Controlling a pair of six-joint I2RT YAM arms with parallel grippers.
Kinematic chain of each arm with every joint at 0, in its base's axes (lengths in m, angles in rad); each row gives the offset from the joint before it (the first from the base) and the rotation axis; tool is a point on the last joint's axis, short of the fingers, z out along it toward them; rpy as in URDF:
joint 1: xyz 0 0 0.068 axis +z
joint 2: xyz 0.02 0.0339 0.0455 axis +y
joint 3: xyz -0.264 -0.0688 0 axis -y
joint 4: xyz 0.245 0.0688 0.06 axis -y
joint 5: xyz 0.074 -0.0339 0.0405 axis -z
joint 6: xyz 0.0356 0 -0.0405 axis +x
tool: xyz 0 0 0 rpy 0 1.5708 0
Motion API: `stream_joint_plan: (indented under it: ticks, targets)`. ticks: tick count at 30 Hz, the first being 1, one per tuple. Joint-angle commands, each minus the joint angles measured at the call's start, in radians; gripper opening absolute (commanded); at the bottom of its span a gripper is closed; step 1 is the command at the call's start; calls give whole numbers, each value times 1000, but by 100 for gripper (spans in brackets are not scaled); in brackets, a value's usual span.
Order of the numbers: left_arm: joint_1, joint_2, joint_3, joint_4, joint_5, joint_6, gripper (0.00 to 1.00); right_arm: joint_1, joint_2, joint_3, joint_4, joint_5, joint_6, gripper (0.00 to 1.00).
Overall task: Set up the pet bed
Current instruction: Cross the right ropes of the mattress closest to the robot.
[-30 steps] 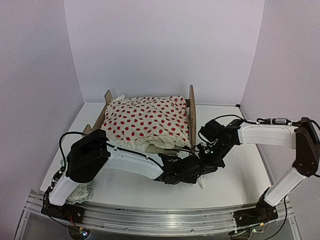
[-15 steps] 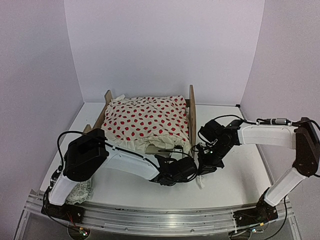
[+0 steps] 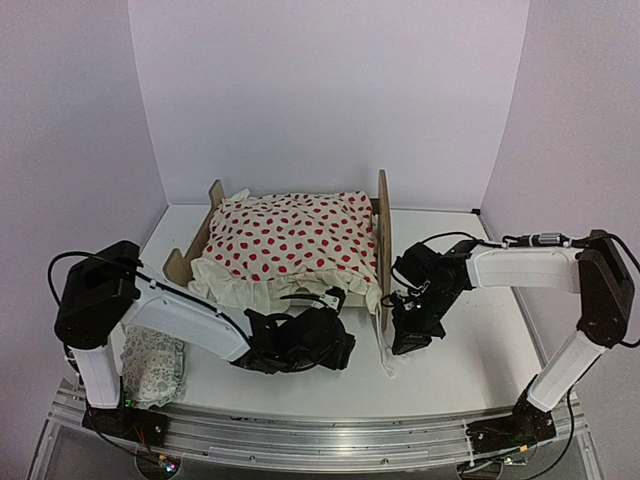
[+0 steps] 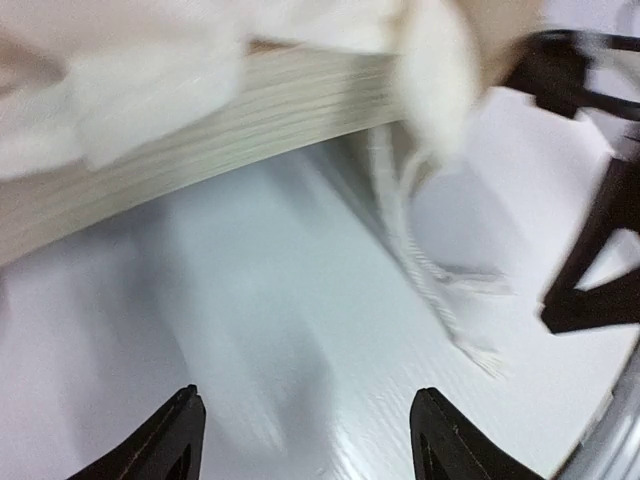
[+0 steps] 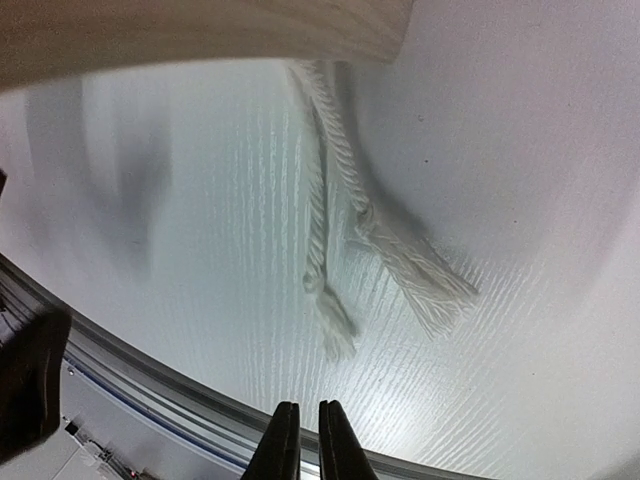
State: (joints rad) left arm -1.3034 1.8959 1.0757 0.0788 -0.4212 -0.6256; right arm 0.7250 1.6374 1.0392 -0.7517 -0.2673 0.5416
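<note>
Since left arm has swung back toward own side, left gripper (image 4: pixel 310 440) now clear of headboard corner, low beside bed's near rail; fingers spread, nothing between. Right gripper (image 5: pixel 300 440) pressed together, empty, low over table (image 3: pixel 470 340) just beside headboard foot. Pet bed (image 3: pixel 384 230) mid-table toward back wall, position unchanged. Dotted blanket (image 3: pixel 295 240) covers it, near hem over rail. Tasselled cord (image 5: pixel 400 260) loose on table by headboard. Pillow (image 3: pixel 150 360) off bed, beside left arm base. Judgement: blanket spread appears done; pillow outstanding.
</note>
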Motion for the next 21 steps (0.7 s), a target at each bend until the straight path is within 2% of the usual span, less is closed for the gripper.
stream_joint_plan:
  ticks: [1,5,11,18,21]
  targets:
    - [2,-104,-130,410,195,162,75,8,45,78,11,-67,6,10]
    - [1,-95,-156,419,250,200,75,8,53,96,11,-55,14,10]
    - [1,-29,-99,386,260,248,75,8,-14,49,11,-14,-4,10]
    - [-4,80,43,284,220,291,75,8,-126,-59,14,91,-22,19]
    - [-4,119,98,227,187,291,77,8,-186,-103,16,196,-10,25]
